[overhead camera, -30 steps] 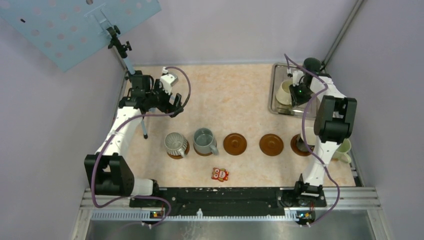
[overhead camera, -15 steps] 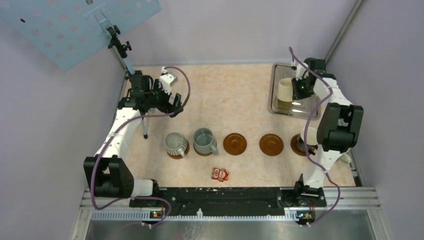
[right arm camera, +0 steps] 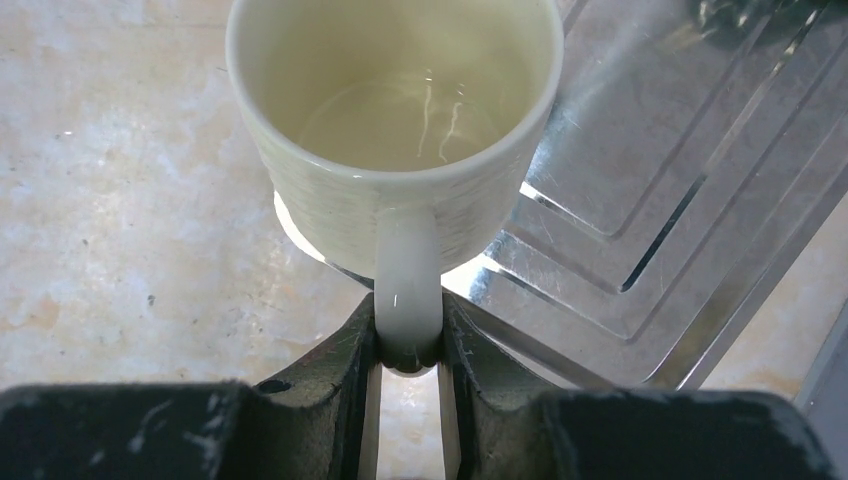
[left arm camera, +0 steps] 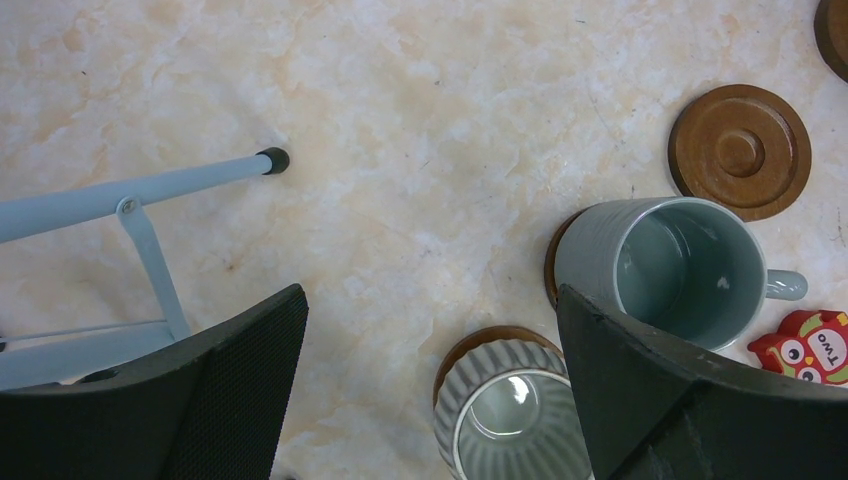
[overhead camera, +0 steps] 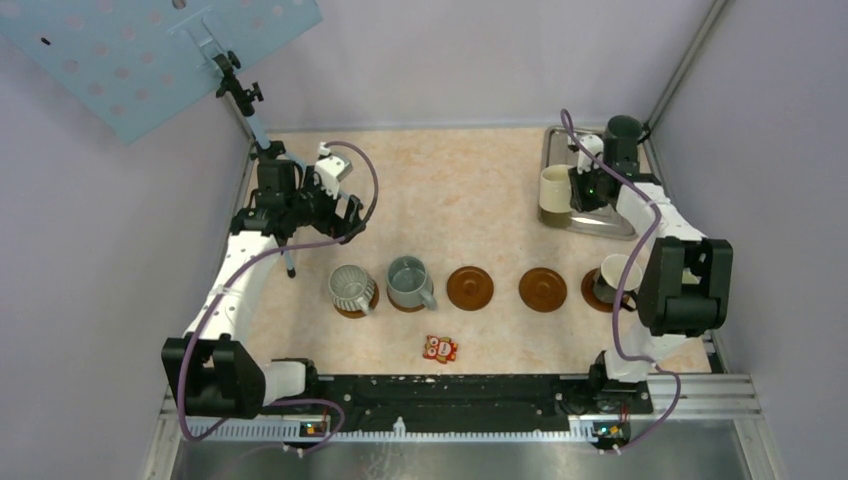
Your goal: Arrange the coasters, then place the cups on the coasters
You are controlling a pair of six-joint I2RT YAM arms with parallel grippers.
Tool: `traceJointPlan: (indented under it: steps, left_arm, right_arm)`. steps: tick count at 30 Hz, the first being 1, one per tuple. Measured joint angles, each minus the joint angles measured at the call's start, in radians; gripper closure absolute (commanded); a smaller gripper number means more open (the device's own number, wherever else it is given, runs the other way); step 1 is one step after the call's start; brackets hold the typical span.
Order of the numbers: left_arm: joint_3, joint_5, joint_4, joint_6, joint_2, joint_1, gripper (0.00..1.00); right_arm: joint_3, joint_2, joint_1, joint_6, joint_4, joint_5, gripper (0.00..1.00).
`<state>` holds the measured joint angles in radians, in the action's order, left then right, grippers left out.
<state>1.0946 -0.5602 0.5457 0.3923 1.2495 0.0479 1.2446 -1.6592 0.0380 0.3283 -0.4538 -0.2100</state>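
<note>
The right gripper point(right arm camera: 408, 352) is clenched on the handle point(right arm camera: 407, 285) of the cream mug point(right arm camera: 395, 120), a hold that keeps it upright above the left edge of the metal tray point(right arm camera: 690, 190); the bare coaster point(overhead camera: 543, 289) nearest it looks the likely destination; the left gripper point(overhead camera: 333, 208) hangs spread wide and empty, clear of the ribbed mug point(overhead camera: 350, 288) and blue-grey mug point(overhead camera: 408, 281) already seated on coasters.

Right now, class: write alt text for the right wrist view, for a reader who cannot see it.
The right end effector pinches the handle of an empty cream mug. Below it lie a metal tray and the pale marbled tabletop.
</note>
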Motion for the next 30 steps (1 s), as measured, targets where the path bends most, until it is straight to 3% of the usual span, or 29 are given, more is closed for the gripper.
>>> traceJointPlan:
  steps: [9,13,23,30]
  left_arm:
    - [-0.003,0.001,0.0,0.002,-0.002,0.0,0.01]
    - [-0.003,0.001,0.0,0.002,-0.002,0.0,0.01]
    - [-0.004,0.001,-0.001,0.0,-0.002,0.0,0.01]
    - [-0.005,0.008,-0.001,0.0,-0.002,0.0,0.01]
  right_arm:
    - [-0.054,-0.018,0.004,0.005,0.101,0.021,1.0]
    - [-0.051,-0.026,0.005,0.015,0.098,0.017,0.85]
    - [-0.019,-0.06,0.006,0.029,0.031,0.014,0.84]
    - [-0.031,-0.113,0.006,0.027,-0.002,0.026,0.66]
